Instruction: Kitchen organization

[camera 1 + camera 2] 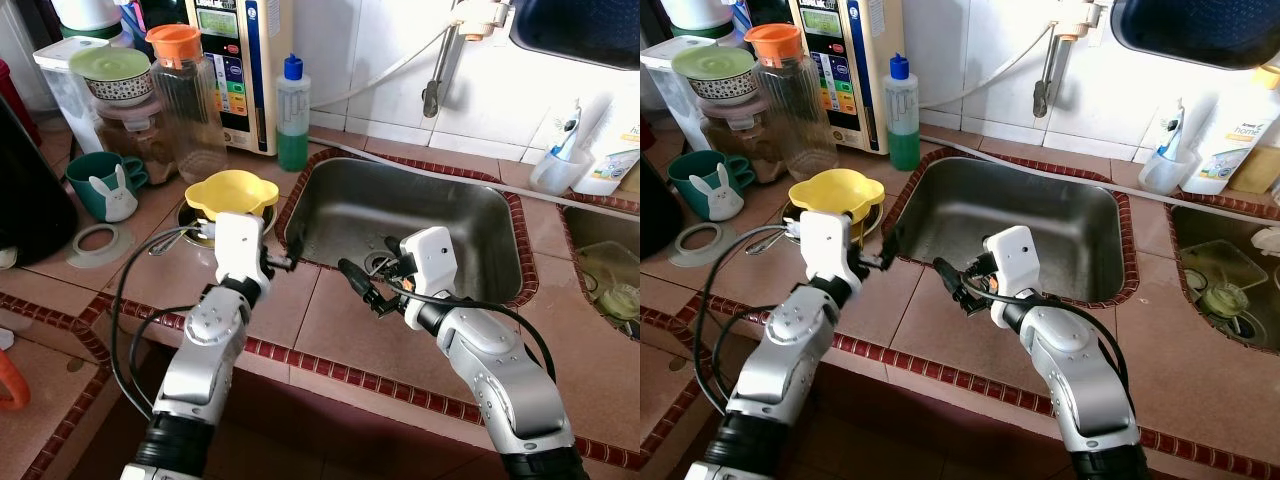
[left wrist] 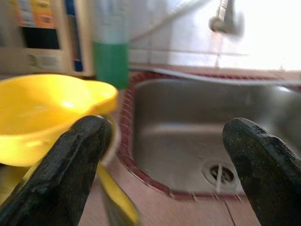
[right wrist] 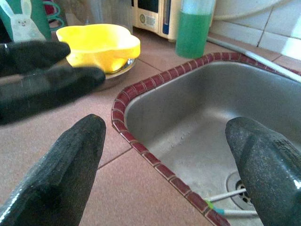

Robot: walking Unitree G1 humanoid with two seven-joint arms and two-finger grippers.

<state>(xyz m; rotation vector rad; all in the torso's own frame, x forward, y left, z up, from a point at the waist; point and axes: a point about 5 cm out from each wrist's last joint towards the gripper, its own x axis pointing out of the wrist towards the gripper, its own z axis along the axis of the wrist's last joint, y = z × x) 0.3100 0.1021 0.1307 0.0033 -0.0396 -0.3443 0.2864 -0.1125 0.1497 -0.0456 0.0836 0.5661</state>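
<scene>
Both tools, left (image 1: 283,262) and right (image 1: 362,284), gape empty beside the yellow bowl (image 1: 231,193) nested in a metal dish (image 3: 115,73).

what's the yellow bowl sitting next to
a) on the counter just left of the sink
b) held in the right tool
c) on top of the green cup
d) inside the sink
a: the yellow bowl rests on the tiled counter beside the left rim of the sink, and both tools hover open and empty nearby.

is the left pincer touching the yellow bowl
Apart. In the right wrist view the left pincer hangs over bare counter tile, with its fingertips in front of the edge of the yellow bowl.
</scene>
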